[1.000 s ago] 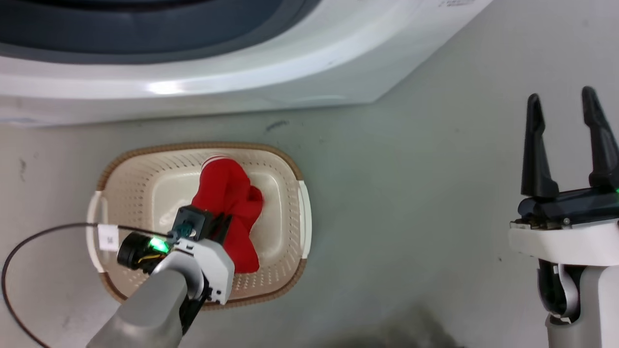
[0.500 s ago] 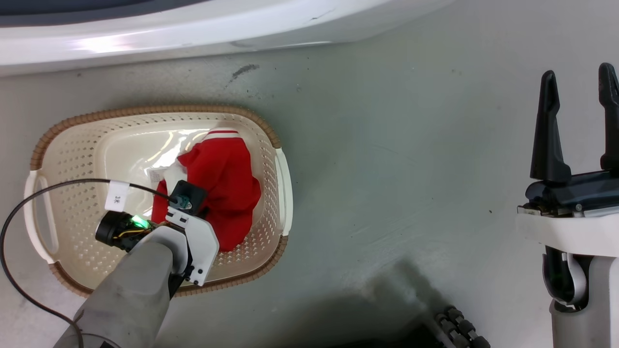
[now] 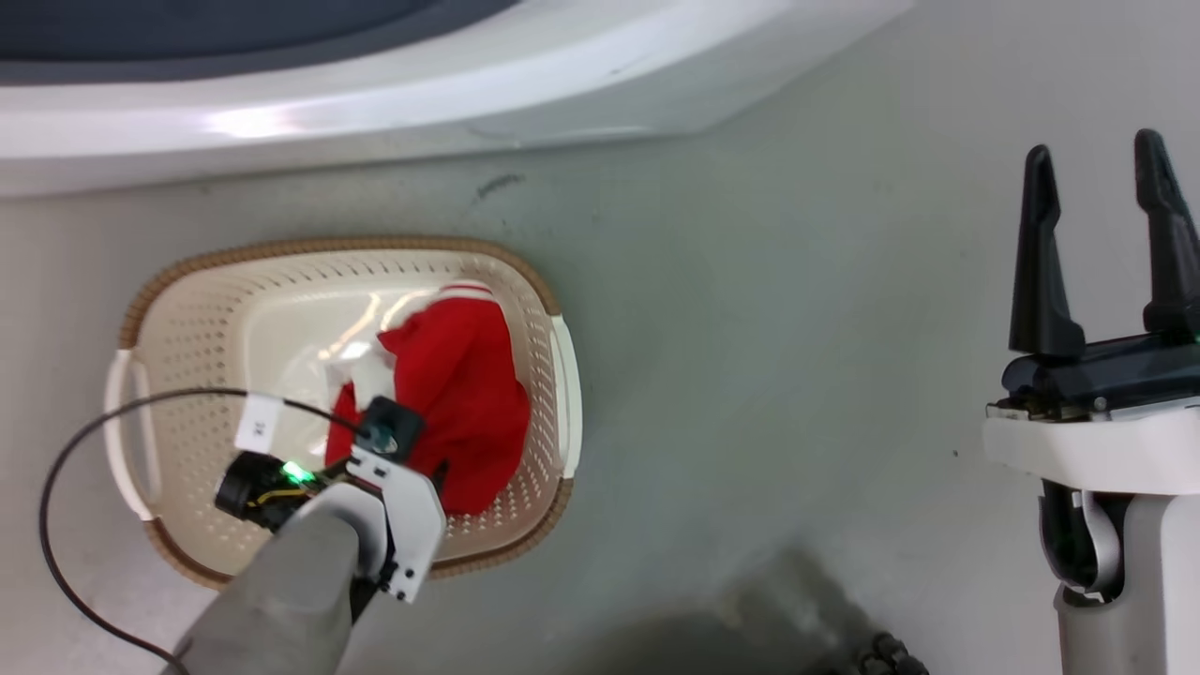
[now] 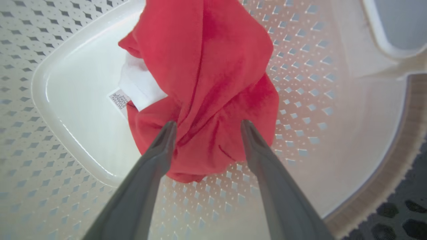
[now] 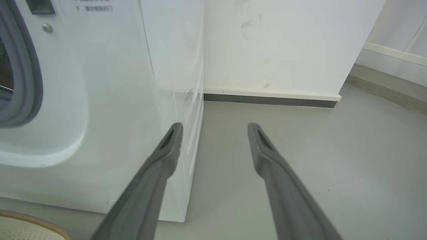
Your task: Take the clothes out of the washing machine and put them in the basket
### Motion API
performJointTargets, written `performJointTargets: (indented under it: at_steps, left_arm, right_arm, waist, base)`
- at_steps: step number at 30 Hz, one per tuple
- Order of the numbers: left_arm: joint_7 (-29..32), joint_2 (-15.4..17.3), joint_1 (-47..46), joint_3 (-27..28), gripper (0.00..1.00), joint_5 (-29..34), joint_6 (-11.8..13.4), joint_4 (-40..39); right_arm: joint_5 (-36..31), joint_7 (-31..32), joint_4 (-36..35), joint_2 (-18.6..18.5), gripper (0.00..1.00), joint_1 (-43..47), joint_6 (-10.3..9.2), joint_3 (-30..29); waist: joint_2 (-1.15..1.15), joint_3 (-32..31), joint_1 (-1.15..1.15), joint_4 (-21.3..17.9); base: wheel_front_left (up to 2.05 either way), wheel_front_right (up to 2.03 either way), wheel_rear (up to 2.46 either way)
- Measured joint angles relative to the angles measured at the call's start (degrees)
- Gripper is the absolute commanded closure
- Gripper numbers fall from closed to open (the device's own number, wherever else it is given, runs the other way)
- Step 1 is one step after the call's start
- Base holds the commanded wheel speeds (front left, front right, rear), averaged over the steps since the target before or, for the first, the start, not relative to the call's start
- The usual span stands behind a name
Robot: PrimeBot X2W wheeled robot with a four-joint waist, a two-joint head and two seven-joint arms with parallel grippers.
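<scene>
Left gripper (image 4: 208, 126) first: its jaws stand spread wide, clamping nothing, and point down into the basket (image 4: 383, 173). Bunched between the tips and piling away beyond them are the red clothes (image 4: 213, 66), and I can't say whether the cloth touches the fingers. Just left of the jaws a white patch (image 4: 140, 83) pokes out of the heap, with a printed label (image 4: 119, 100) beside it on the basket's smooth floor. To the right of the jaws the perforated wall climbs to the brown rim. From the head camera the clothes (image 3: 469, 403) sit in the right half of the basket (image 3: 309, 248), with a white-striped edge (image 3: 466, 291) at the far end. Over to the right gripper (image 5: 216, 128): jaws parted, empty, held well apart from the basket. Ahead and left of them stands the washing machine (image 5: 116, 100), with grey floor (image 5: 333, 150) to the right and a white wall (image 5: 283, 43) farthest off.
</scene>
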Motion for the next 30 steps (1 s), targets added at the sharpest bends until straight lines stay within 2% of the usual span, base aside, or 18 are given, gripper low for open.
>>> performJointTargets:
  at_steps: [6, 14, 20, 30]
  left_arm:
    - [-3.76, -1.45, 3.10, -0.62, 0.00, 0.34, 0.24, 0.08]
    - [-5.25, -2.46, 6.69, -0.11, 0.00, -0.04, 0.75, -1.60]
    - [-5.43, -0.57, 9.84, 4.56, 0.00, 0.15, 3.99, -12.30]
    - [-5.43, 2.92, 20.32, 18.22, 0.00, 4.83, 9.78, -32.88]
  right_arm:
    - [-0.74, 0.00, 1.05, 0.01, 0.00, 2.19, 0.00, 0.58]
    - [-1.55, 0.00, 2.04, 0.01, 0.00, 5.67, 0.00, 1.25]
    - [-2.43, 0.00, 2.68, 0.01, 0.00, 8.28, 0.00, 1.07]
    - [-2.55, 0.00, 3.12, 0.01, 0.00, 11.23, 0.00, 1.57]
  waist:
    - [0.00, -5.79, 0.00, 1.30]
    - [0.00, -13.71, -0.01, 3.09]
    - [0.00, -18.88, -0.01, 4.56]
    - [0.00, -25.33, -0.01, 6.56]
  base:
    - [0.00, 0.00, 0.00]
    - [0.00, 0.00, 0.00]
    - [0.00, 0.00, 0.00]
    - [0.00, 0.00, 0.00]
